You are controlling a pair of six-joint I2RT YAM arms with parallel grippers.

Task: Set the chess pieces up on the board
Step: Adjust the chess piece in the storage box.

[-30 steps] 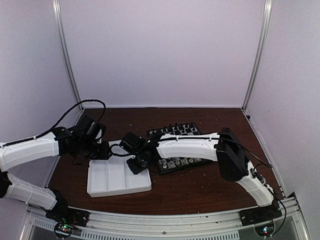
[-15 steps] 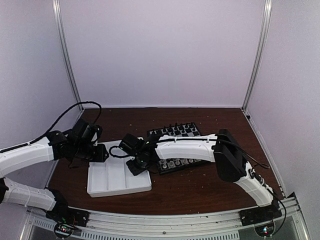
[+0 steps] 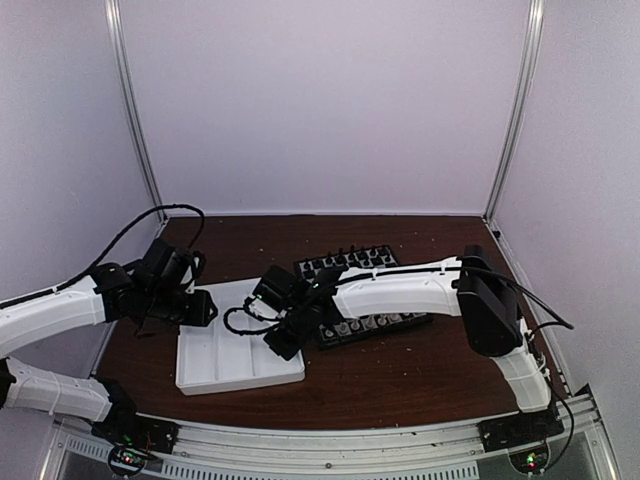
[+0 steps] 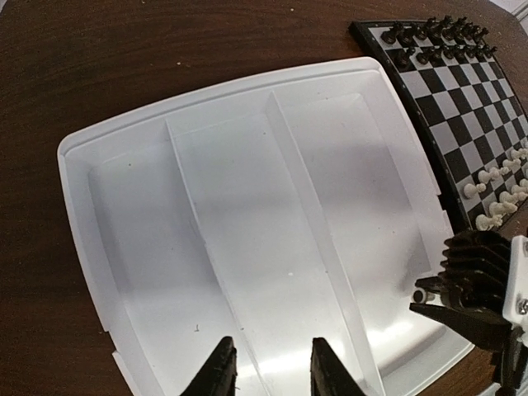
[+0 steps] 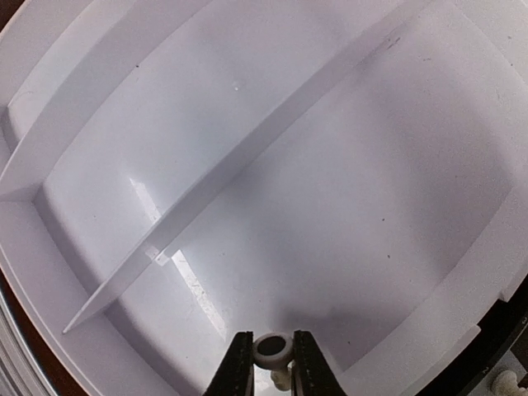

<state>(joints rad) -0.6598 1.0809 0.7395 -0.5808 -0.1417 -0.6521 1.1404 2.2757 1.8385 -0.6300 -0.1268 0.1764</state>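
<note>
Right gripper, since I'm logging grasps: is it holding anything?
Shut on something: the right gripper pinches a white piece between its fingers, over the tray.

No text, label, brand, number or sign can be read on anything in these views

Dark brown table (image 3: 400,375), white tray (image 4: 231,206), board (image 4: 458,115) just beside it
</note>
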